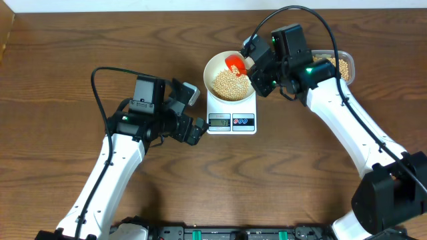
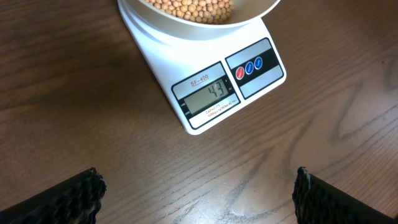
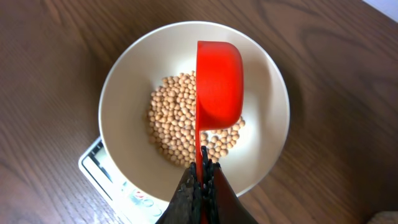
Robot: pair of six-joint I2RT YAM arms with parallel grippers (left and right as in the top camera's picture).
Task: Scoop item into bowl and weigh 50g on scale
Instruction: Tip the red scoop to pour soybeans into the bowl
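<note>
- Scale (image 1: pixel 231 121) lay on the wooden table (image 1: pixel 67 53) between the two arms. Its display (image 2: pixel 207 95) and its red and blue buttons (image 2: pixel 249 67) were on the edge nearest the robot's base, and the display read 43.
- The white bowl (image 1: pixel 209 67) stood on the scale, covering the platform behind the display.
- The beans (image 3: pixel 174 124) lay heaped in the bottom of the bowl, directly above the scale.
- The right gripper (image 3: pixel 202 180) was at the far right of the scale, above the bowl's rim. Its fingers were pinched tight on the thin handle of a red scoop (image 3: pixel 217 78).
- The scoop's cup hung over the bowl and the beans, above the scale, with its smooth red back turned to the wrist camera.
- The left gripper (image 1: pixel 193 112) was just left of the scale and apart from it. Its fingers (image 2: pixel 62 199) were spread wide, with only bare table between them and nothing in their grasp.
- A clear tub (image 1: pixel 351 65) holding more beans sat well to the right of the scale, partly hidden behind the right arm.
</note>
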